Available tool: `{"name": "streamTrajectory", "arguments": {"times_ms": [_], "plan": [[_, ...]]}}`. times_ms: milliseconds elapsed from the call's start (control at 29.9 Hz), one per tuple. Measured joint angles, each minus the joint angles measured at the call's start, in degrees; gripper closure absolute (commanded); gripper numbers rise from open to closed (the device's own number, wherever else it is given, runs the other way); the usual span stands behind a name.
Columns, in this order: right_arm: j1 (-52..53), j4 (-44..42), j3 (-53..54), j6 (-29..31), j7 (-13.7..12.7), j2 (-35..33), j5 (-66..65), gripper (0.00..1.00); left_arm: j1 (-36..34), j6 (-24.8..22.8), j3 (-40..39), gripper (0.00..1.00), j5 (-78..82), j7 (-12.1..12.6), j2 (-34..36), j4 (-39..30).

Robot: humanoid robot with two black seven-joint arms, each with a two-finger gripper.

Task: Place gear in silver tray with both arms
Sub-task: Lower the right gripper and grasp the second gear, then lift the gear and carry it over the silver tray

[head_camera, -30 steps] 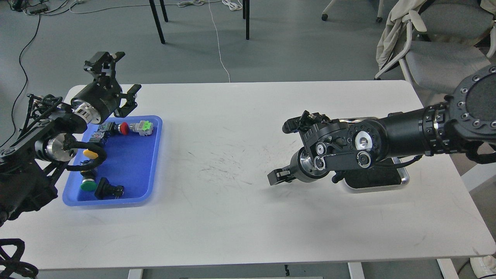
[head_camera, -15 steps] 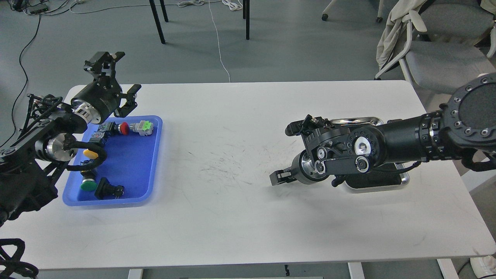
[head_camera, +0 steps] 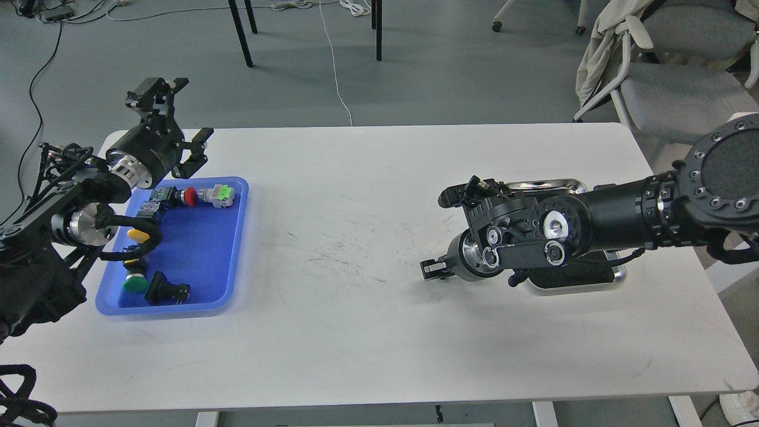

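Note:
The silver tray (head_camera: 618, 275) lies at the right of the table, mostly hidden under my right arm; its shiny rim and a strip of dark floor show. My right gripper (head_camera: 432, 270) hangs low over the table just left of the tray, large and dark, and how far its fingers are open or closed cannot be told. My left gripper (head_camera: 178, 117) is open and empty, raised above the far end of the blue tray (head_camera: 237, 237). Small gear lies in the blue tray: a red-button part (head_camera: 188, 196), a grey-green part (head_camera: 218, 194), a yellow cap (head_camera: 138, 236), a green button (head_camera: 135, 284) and a black part (head_camera: 168, 290).
The white table (head_camera: 356, 332) has scuff marks at its middle. Chairs (head_camera: 676, 83) stand behind its right far corner, and cables lie on the floor beyond the far edge.
My right gripper has drawn a little to the right, towards the silver tray. My left gripper has stayed in place. The parts have not moved.

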Motion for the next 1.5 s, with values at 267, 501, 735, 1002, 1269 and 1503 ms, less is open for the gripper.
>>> {"name": "streamTrajectory", "arguments": {"times_ms": [267,501,735,1002,1269,1503], "plan": [[0.0,0.2,0.0,0.0,0.1,0.1,-0.6,0.96,0.0,0.4,0.0,0.02,0.0,0.0,0.1,-0.1],[1.5,0.4,0.9,0.2,0.3,-0.6,-0.2,0.98,0.0,0.4,0.0,0.02,0.0,0.0,0.4,-0.1],[8.8,3.4,6.4,0.2,0.7,-8.2,0.3,0.98,-0.5,2.6,-0.1,0.02,0.0,0.0,0.6,-0.1],[11.4,0.5,13.2,1.3,2.6,-26.9,-0.6,0.98,-0.7,2.6,0.0,0.02,0.0,0.1,0.6,-0.5],[-0.8,-1.1,14.8,-0.3,4.6,-36.0,-8.7,0.98,-0.7,2.7,0.0,0.02,0.1,0.1,-0.2,-0.5],[-10.7,-1.3,17.2,-2.5,4.7,-36.5,-12.8,0.98,-0.6,2.8,0.0,0.02,1.9,0.1,-0.2,-0.6]]}}
